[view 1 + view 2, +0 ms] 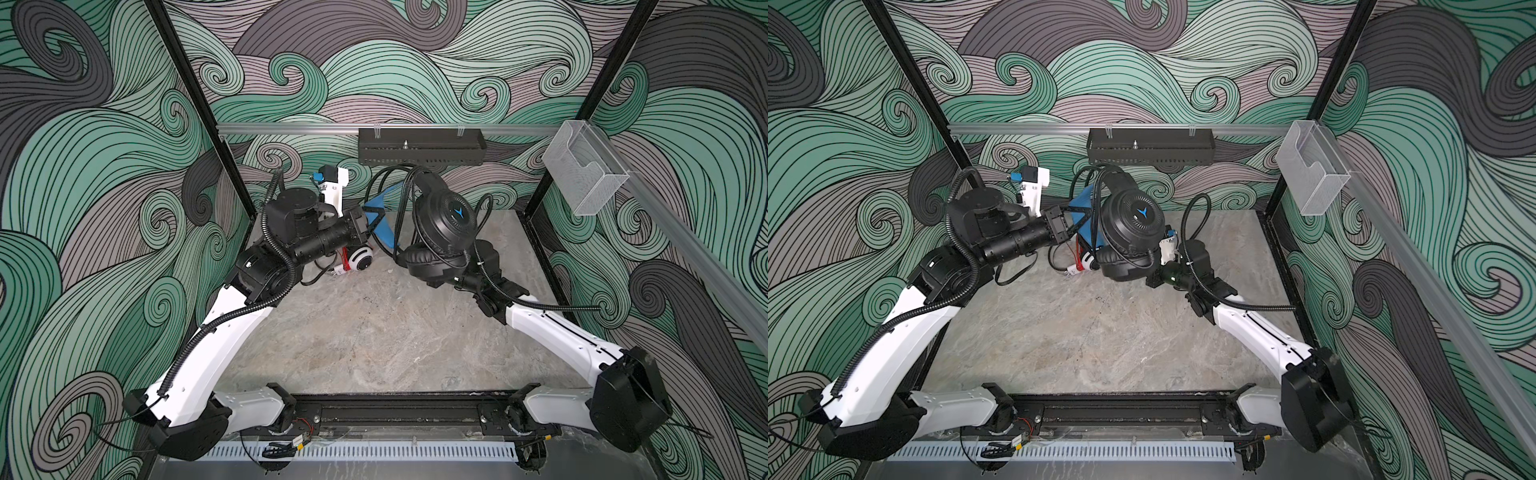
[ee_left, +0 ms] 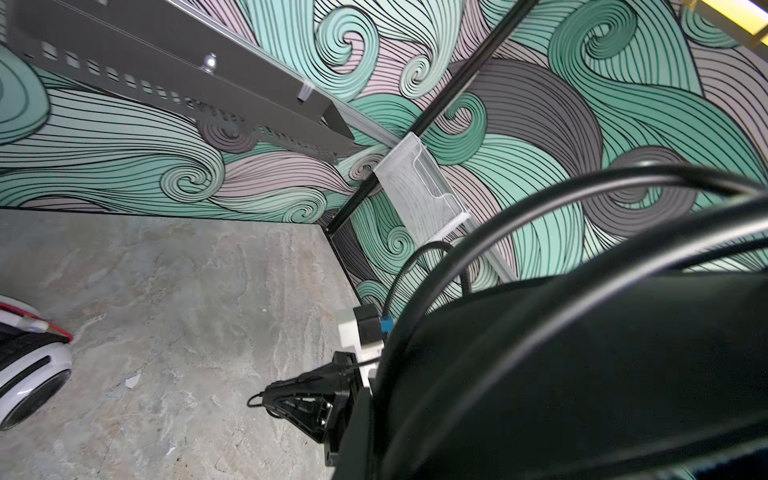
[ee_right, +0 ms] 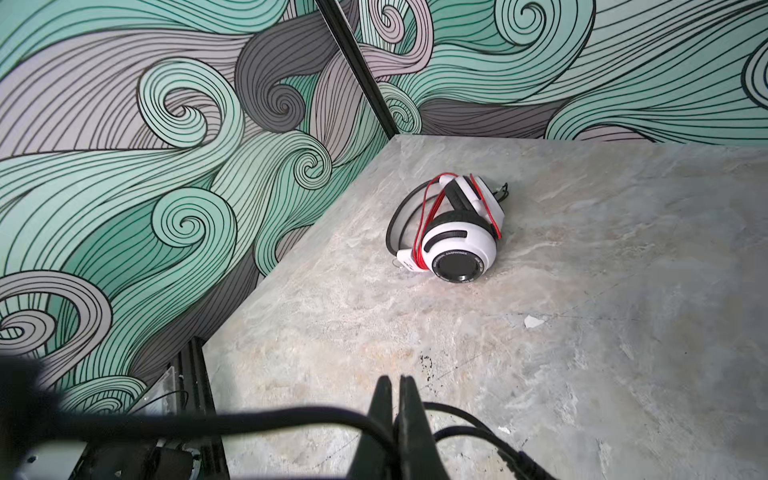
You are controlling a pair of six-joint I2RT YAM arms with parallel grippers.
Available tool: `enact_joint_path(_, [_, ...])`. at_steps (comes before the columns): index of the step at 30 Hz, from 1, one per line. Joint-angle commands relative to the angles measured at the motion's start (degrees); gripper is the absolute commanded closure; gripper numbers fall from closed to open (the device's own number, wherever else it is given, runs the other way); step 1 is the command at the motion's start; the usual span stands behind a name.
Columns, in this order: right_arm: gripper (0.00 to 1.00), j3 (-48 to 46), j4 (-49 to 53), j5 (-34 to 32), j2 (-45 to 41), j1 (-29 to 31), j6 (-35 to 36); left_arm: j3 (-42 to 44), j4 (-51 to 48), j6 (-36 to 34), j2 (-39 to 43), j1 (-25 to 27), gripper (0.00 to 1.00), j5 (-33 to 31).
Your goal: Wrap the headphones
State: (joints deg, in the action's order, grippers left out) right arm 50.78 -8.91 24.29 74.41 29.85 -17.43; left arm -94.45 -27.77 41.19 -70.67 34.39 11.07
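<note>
**Above the far half of the table: black pair held aloft, white pair lying apart**

Over the grey stone-patterned tabletop (image 1: 374,332) I have the large black over-ear headphones (image 1: 449,216), with a blue mark on the round cup, hanging clear of the surface between my two arms. My left gripper (image 1: 371,219) sits just left of that cup. Its black fingers are closed hard, pinching the pair by its blue band (image 1: 384,199).

The fingers of my right gripper (image 3: 395,380) are hidden beneath the cups in both top views. In the right wrist view its two dark fingers are pressed together with the thick black cable (image 3: 270,417) caught between them. More of that cable loops up and over the headband in both top views.

The small white round-cupped headphones (image 3: 453,232) lie on the table with their thin red cable (image 3: 420,237) wound around them. They are well apart from the right fingers, and in a top view they (image 1: 360,259) show partly tucked under my left forearm.
</note>
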Motion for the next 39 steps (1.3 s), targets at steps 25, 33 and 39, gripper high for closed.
enact_joint_path(25, [1.0, 7.67, 22.4, -23.44, -4.61, 12.83, 15.74, -17.93, 6.09, 15.47, -21.67, -0.2, 1.0, -34.73])
enact_joint_path(33, [1.0, 15.57, 33.71, -29.89, -5.64, 18.67, 23.28, -12.53, 2.28, 2.54, -23.98, 0.19, 1.0, -43.07])
enact_joint_path(39, [1.0, 26.79, 46.32, -32.31, -3.21, 20.99, 28.41, -5.51, 1.1, -10.54, -22.99, 1.79, 1.0, -47.71])
